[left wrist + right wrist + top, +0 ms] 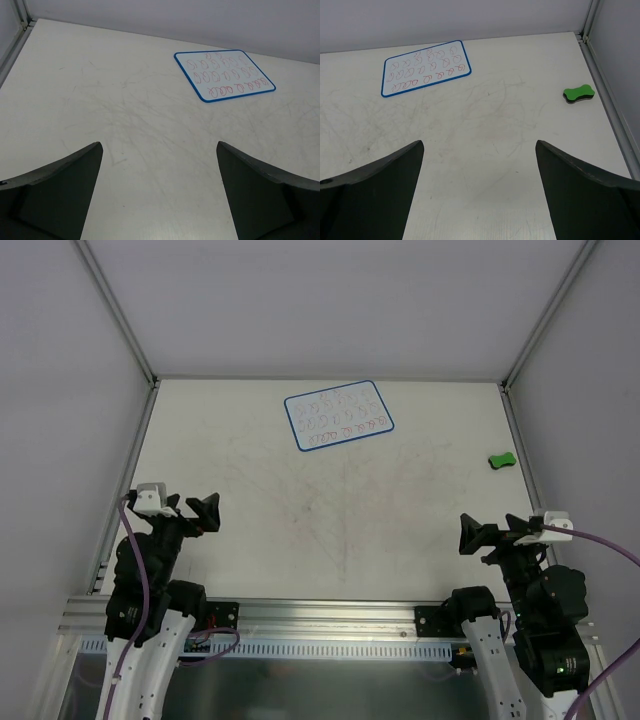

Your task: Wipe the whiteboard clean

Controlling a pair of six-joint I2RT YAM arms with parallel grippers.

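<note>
Scribbled whiteboard (338, 416), green eraser (578, 94) — right-wrist view

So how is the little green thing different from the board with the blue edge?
The board is white with a blue rim; the eraser is bright green. The board is a rounded rectangle; the eraser is much smaller and shaped like a bone. The board is covered in rows of scribbles; the eraser has no marks that show. Both lie flat on the table, well apart from each other.
</note>
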